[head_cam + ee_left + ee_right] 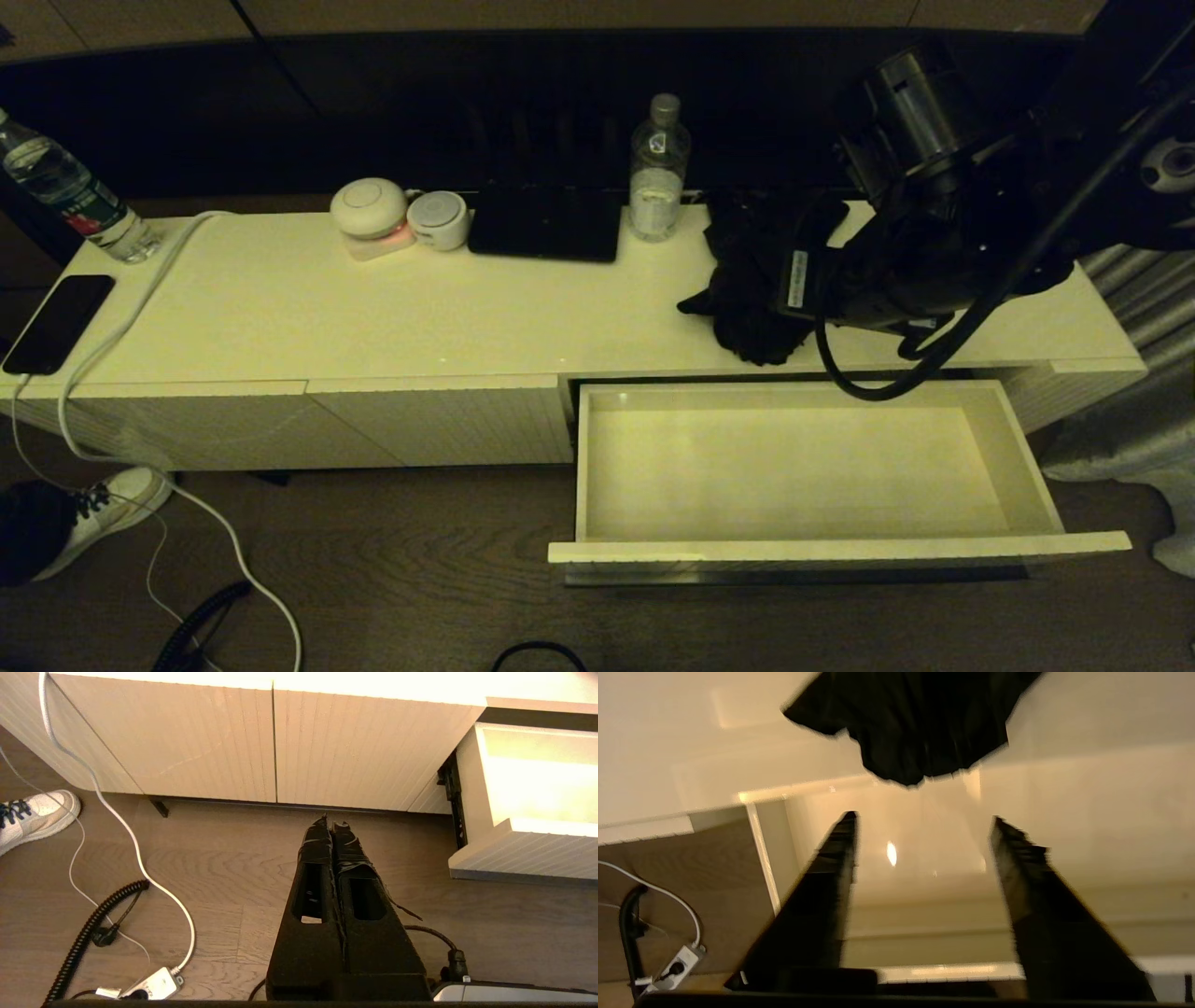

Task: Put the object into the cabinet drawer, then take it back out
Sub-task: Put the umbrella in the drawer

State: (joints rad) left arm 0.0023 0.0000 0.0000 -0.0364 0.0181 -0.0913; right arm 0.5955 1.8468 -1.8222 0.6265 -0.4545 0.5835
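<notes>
Drawer point(812, 551) pulled out, nothing inside | cabinet top point(373, 317) w/ umbrella point(747, 280) bunched near its front edge, above drawer | R gripper point(922, 826) spread, nothing between fingers, just beside umbrella | L gripper point(332, 820) pressed together, well above floor

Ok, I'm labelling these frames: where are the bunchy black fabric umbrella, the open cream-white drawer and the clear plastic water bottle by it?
bunchy black fabric umbrella point(747, 280), head view, on its fabric mass.
open cream-white drawer point(840, 544), head view, on its front rim.
clear plastic water bottle point(658, 182), head view, on its body.
</notes>
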